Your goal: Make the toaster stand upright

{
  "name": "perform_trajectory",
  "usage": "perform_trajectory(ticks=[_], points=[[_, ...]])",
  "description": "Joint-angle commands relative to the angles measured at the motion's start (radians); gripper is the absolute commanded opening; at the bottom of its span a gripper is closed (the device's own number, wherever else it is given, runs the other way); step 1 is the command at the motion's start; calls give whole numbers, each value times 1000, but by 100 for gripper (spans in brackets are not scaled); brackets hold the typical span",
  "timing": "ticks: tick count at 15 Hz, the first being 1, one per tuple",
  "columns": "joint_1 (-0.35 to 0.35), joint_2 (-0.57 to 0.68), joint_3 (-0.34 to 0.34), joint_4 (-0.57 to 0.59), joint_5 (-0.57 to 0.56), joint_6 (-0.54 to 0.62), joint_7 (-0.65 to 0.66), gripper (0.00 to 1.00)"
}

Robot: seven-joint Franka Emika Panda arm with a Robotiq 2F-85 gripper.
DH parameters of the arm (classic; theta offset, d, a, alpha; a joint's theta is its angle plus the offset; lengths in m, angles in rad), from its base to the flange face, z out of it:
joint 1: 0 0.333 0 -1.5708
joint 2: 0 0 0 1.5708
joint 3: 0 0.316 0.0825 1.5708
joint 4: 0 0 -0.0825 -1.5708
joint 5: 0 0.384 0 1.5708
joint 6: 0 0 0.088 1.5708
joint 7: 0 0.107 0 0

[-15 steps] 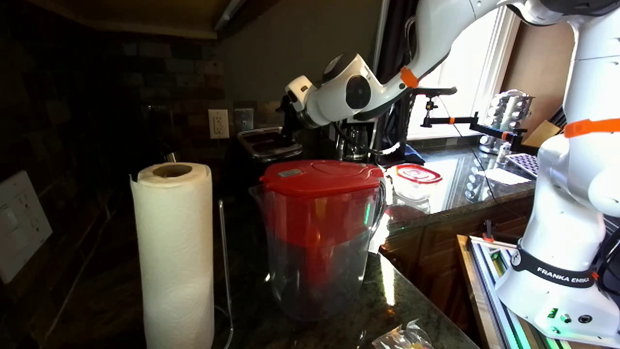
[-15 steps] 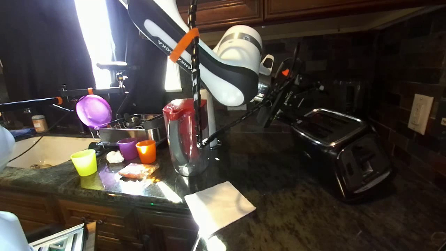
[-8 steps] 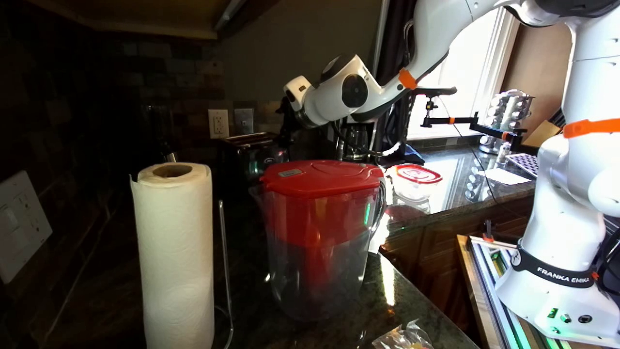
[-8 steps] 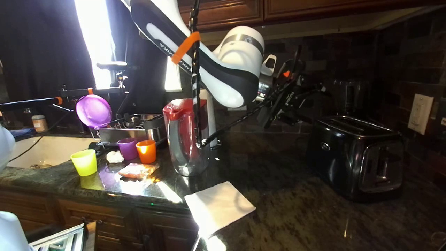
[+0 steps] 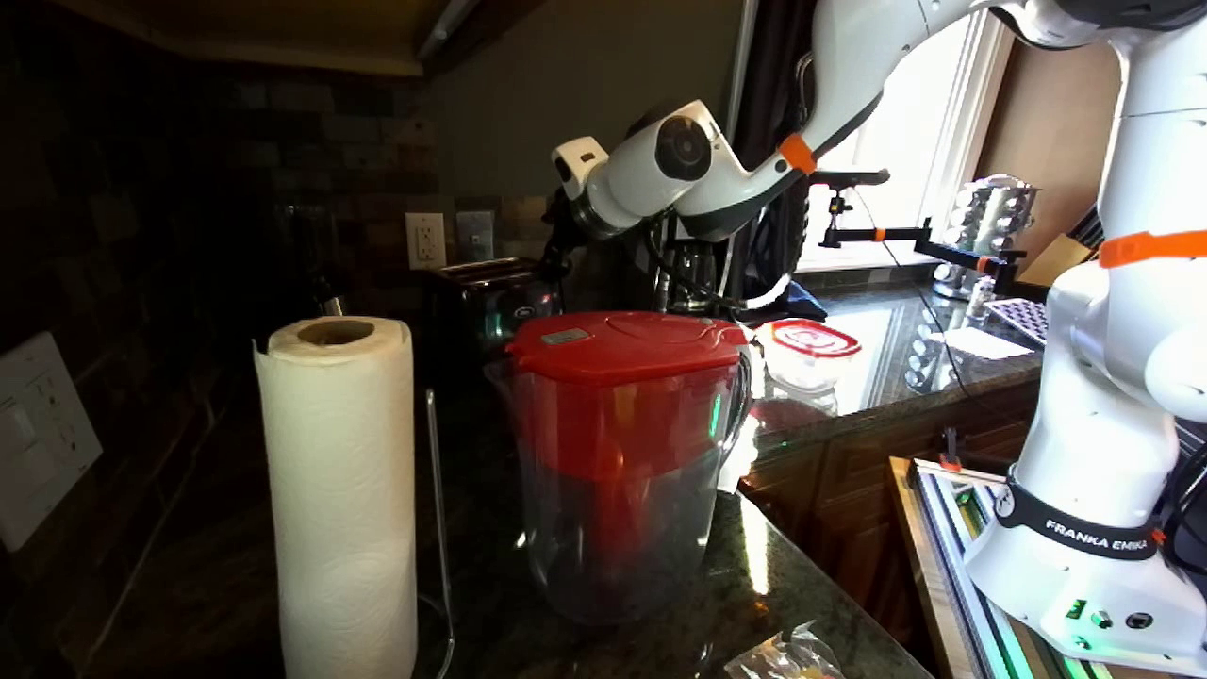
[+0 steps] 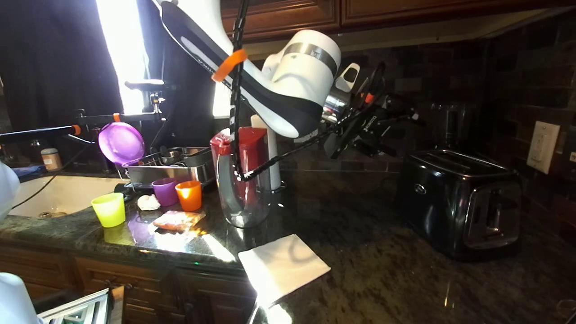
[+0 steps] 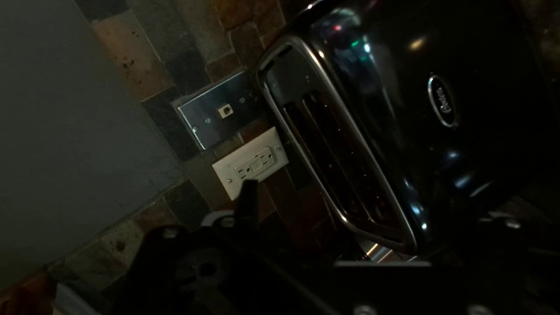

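Note:
The toaster (image 6: 450, 207) is black and glossy with a paler metal edge around its slotted top. It stands upright on the dark counter near the tiled wall. In an exterior view the toaster (image 5: 495, 292) is partly hidden behind the red-lidded pitcher. My gripper (image 6: 402, 134) is open and empty, apart from the toaster, in the air beside it and a little above its top. The gripper (image 5: 556, 259) is dark and hard to make out in an exterior view. In the wrist view the toaster (image 7: 393, 122) fills the right side, slots visible; one finger (image 7: 247, 201) stands left of it.
A clear pitcher with a red lid (image 5: 622, 443) and a paper towel roll (image 5: 344, 509) stand on the counter. A coffee machine (image 5: 693, 269) is behind. A white napkin (image 6: 285, 267) lies flat. Several small cups, including an orange cup (image 6: 189, 195), stand near the sink.
The toaster was tilted with its top rim at the gripper; it has dropped to stand level on the counter. The gripper has stayed open and hardly moved.

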Motion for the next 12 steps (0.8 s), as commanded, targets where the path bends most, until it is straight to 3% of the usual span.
perform_trajectory(ticks=[1, 12], points=[[-7, -103, -2, -113, 178, 41, -99, 100], [2, -371, 2, -367, 791, -123, -432, 100]])
